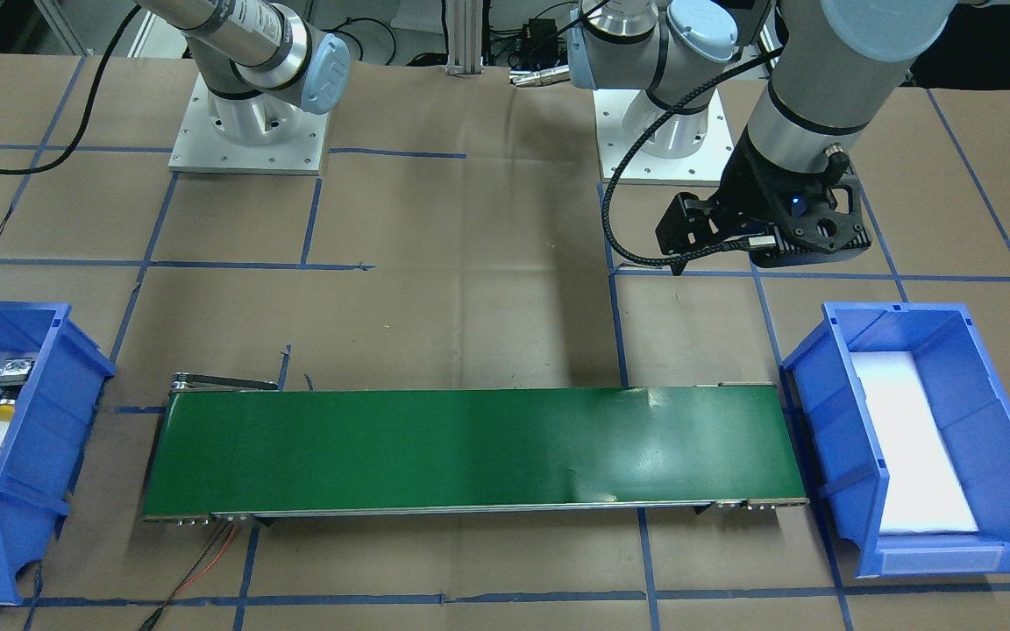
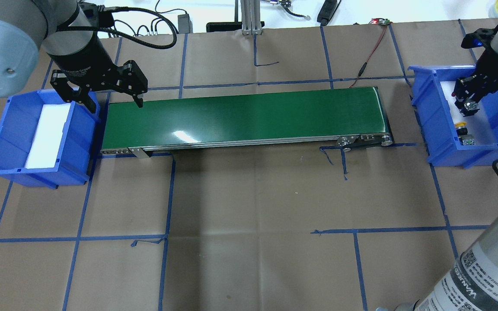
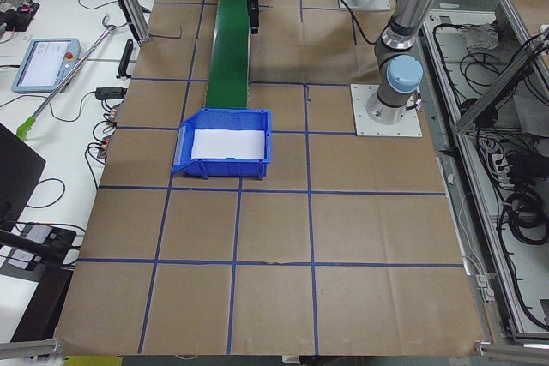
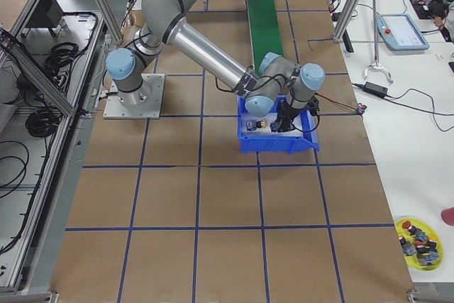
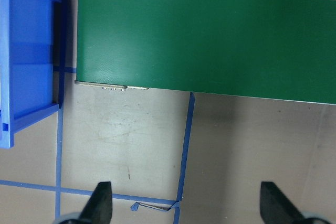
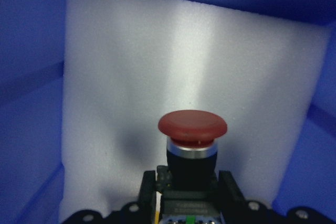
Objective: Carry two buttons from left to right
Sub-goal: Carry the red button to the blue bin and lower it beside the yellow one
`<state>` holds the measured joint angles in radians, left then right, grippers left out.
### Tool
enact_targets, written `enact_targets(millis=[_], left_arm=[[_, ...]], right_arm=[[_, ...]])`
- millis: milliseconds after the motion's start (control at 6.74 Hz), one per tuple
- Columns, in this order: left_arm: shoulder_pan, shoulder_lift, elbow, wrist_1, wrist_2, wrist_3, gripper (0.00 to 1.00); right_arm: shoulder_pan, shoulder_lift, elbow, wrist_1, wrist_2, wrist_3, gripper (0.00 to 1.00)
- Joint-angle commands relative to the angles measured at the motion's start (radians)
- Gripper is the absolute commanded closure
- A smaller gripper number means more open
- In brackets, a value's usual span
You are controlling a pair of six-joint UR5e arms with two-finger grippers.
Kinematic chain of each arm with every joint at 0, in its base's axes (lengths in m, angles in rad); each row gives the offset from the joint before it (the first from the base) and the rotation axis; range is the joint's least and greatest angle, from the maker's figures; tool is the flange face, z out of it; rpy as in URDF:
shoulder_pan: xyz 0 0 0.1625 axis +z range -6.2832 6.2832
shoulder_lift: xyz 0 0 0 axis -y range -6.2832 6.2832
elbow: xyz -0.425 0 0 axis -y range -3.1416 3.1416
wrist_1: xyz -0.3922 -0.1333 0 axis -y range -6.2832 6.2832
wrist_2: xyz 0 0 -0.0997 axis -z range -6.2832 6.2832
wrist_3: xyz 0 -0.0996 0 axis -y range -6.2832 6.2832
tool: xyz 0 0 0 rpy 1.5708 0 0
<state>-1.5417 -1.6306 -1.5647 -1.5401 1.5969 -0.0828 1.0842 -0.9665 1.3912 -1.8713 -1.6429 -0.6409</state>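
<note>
Right gripper (image 6: 188, 184) clamps the red button (image 6: 192, 123) over white foam (image 6: 157, 51) in the blue bin (image 6: 31, 103). Left gripper (image 5: 189, 205) gapes wide above the blue-taped brown table (image 5: 131, 140), beside the green conveyor (image 5: 210, 40). Arm sticker (image 2: 469, 287) illegible.

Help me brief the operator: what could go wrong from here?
The right tool grips the red mushroom-capped push button by its black body, cap jutting out; it might twist or slip. Lifting out, it might catch the wall of the blue plastic bin. The yellow-capped push button lies nearby in that bin and might get knocked.
</note>
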Motion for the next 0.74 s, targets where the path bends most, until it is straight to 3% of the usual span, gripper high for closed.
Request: enact_targets(millis=[0, 148, 297, 445, 593], left_arm=[[0.000, 0.000, 0.000, 0.000, -0.002, 0.000, 0.00], [0.000, 0.000, 0.000, 0.000, 0.000, 0.000, 0.00], [0.000, 0.000, 0.000, 0.000, -0.002, 0.000, 0.00], [0.000, 0.000, 0.000, 0.000, -0.002, 0.000, 0.00], [0.000, 0.000, 0.000, 0.000, 0.000, 0.000, 0.00]], right_arm=[[0.005, 0.005, 0.014, -0.019, -0.002, 0.007, 0.91], [0.006, 0.009, 0.014, -0.019, 0.012, 0.007, 0.70], [0.009, 0.012, 0.011, -0.019, 0.014, 0.007, 0.17], [0.010, 0.011, 0.011, -0.020, 0.034, 0.007, 0.01], [0.008, 0.009, 0.006, -0.019, 0.040, 0.007, 0.01]])
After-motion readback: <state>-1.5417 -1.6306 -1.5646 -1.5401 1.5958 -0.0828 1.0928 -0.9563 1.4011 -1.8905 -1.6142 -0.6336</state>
